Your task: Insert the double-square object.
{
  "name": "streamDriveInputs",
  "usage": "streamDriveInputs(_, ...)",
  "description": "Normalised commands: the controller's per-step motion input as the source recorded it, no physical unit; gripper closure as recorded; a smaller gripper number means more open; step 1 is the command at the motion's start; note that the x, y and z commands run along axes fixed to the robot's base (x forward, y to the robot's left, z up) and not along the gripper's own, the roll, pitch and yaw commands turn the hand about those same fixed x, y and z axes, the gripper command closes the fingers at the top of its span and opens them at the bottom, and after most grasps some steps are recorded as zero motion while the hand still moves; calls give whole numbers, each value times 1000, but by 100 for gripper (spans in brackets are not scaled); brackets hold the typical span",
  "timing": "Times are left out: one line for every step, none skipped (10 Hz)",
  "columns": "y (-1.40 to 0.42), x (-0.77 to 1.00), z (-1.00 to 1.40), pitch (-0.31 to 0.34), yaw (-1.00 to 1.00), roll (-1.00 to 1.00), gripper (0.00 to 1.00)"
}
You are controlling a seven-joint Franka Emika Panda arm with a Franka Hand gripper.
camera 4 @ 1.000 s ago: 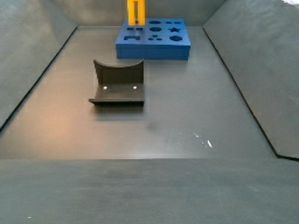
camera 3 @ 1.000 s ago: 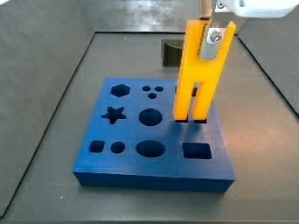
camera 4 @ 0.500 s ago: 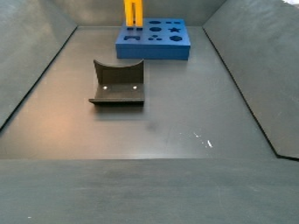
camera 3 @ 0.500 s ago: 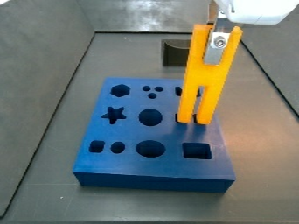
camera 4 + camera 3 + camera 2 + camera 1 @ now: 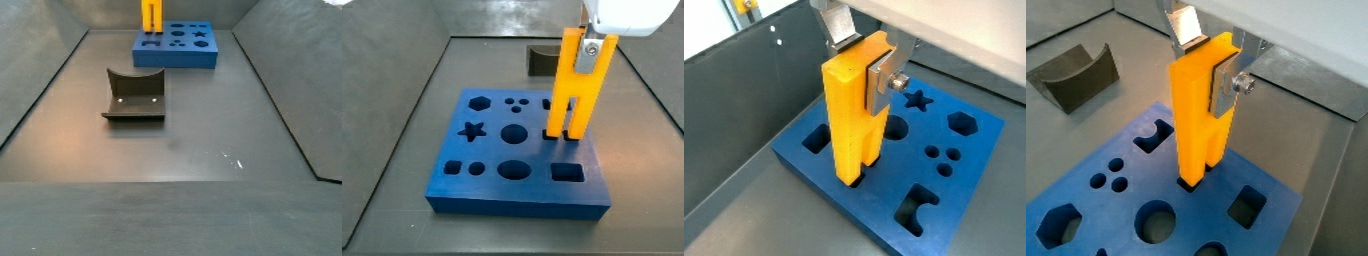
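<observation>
Over the blue block [image 5: 502, 150] at its far right holes, your double-square object [image 5: 577, 85] is held upright, prong tips just above them. Your gripper [image 5: 1211, 48] clamps its upper end. The fixture [image 5: 135, 95] sits well apart.

Double-square object [image 5: 579, 85]: tall yellow-orange plastic piece, two parallel square prongs joined at top. Upright, right of centre in a side view. Prong ends hover just above the blue block's [image 5: 489, 165] holes. Gripper [image 5: 1213, 45] clamps its upper end, fingers on either side.
</observation>
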Motion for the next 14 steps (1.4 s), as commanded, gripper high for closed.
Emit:
streamDriveInputs(0, -54, -180, -20, 0, 19, 100)
streamDriveInputs(0, -146, -226, -66, 0, 1, 100)
streamDriveInputs(0, -154, -200, -81, 0, 0, 100)
streamDriveInputs(0, -209, -146, -83, 0, 0, 100)
streamDriveInputs(0, -126, -160, -101, 111, 0, 100)
streamDriveInputs(49, -43, -171, -121, 206, -7, 100)
streamDriveInputs(20, 0, -143, -130, 300, -6, 100)
streamDriveInputs(14, 0, -103, -116, 343, 0, 100)
streamDriveInputs(0, 0, -40, -97, 343, 0, 100)
streamDriveInputs(0, 0, -40, -70, 277, 0, 100)
streamDriveInputs(0, 0, -60, -43, 200, 0, 100)
streamDriveInputs(0, 0, -209, -59, 69, 0, 100)
streamDriveInputs(-9, 63, -297, -11, 0, 24, 100)
streamDriveInputs(0, 106, -354, 0, -3, 53, 100)
